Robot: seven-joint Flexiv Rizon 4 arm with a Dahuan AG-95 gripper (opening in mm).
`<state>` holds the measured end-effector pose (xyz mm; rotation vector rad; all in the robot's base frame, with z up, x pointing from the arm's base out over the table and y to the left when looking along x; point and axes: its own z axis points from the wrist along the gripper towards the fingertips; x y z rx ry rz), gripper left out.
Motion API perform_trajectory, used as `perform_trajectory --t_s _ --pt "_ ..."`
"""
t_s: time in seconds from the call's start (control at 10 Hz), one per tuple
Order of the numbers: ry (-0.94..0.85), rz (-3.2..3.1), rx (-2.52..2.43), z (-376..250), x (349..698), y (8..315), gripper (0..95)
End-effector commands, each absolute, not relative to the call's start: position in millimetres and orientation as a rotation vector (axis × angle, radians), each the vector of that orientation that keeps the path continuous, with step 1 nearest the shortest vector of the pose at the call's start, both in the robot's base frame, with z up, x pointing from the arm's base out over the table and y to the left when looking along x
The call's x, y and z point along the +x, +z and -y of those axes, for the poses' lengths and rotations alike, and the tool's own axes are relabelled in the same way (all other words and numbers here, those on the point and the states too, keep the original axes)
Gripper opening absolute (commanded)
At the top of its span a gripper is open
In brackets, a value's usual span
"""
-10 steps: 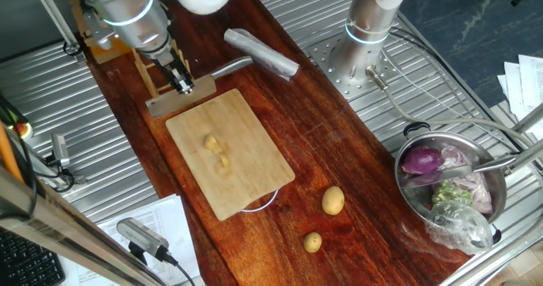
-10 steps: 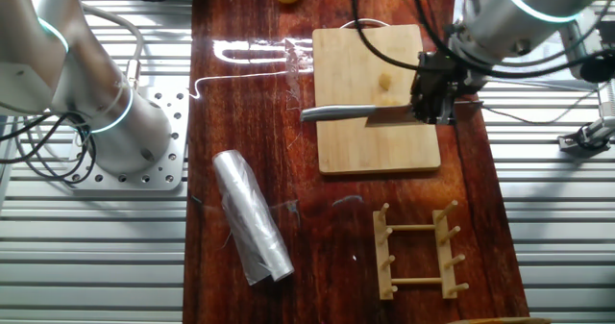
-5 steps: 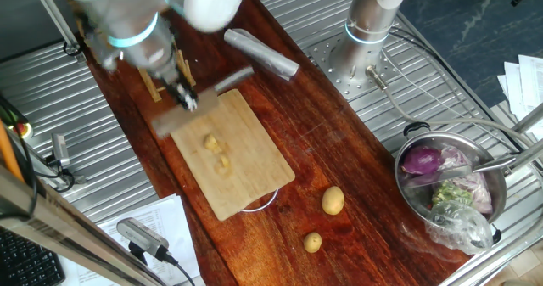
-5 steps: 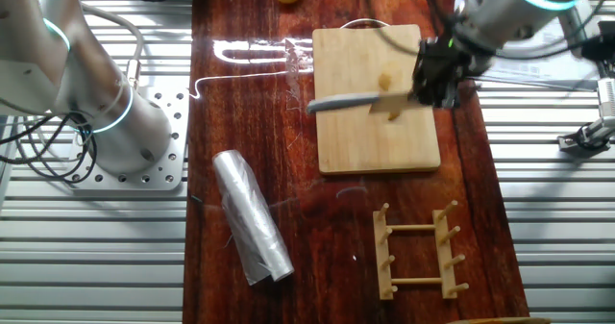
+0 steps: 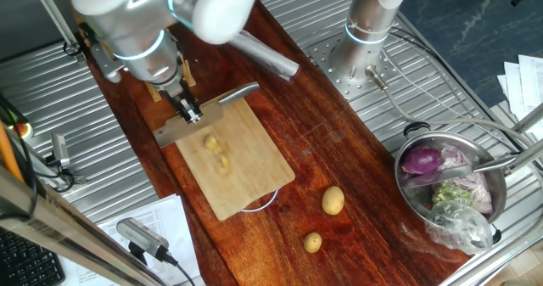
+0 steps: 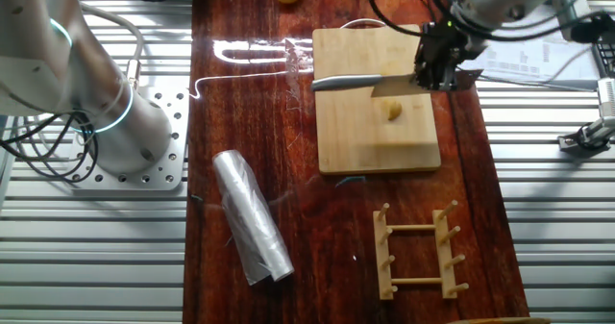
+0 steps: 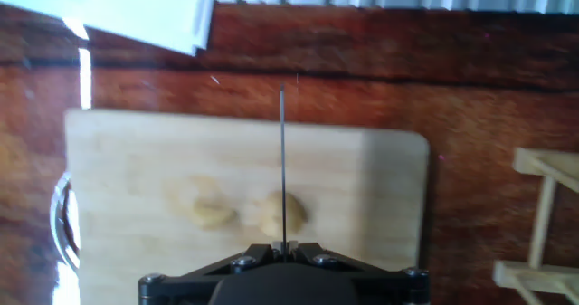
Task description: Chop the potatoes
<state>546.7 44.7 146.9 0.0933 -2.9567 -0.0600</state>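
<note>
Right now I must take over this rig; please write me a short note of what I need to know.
Claw: shut on the cleaver's spine, blade edge-down over the cutting board.
Potatoes: a few small cut chunks lie on the board; the hand view shows the blade lined up over one chunk.
Two whole potatoes wait on the table beside the board.
Done: some cutting, since chunks show cut faces.
Left: chop the chunks further, then likely the whole ones.

bright even light; tabletop glare; hand view soft.
</note>
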Motion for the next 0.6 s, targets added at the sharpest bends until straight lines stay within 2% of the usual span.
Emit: perform_trajectory --t_s 0.1,0.6 --pt "0.0 2.951 0.078 -53 550 140 0.0" --pt "0.017 2.955 0.072 -60 545 130 0.0"
